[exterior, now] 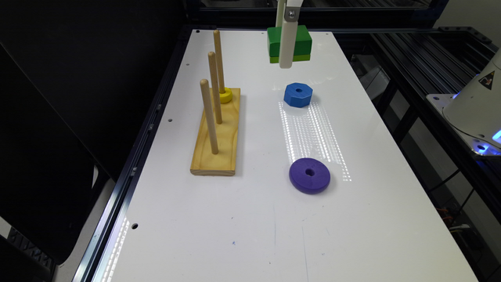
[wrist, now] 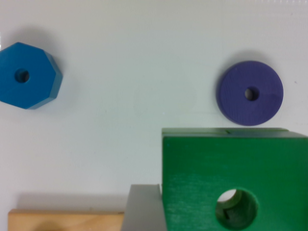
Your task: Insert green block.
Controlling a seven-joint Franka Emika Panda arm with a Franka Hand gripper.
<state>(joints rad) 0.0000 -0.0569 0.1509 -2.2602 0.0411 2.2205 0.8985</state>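
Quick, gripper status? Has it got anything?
Gripper: closed on the green block, held in the air above the table.

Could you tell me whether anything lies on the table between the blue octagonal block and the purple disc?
Nothing: in the exterior view, bare white tabletop with light reflections separates the blue octagonal block and the purple disc.
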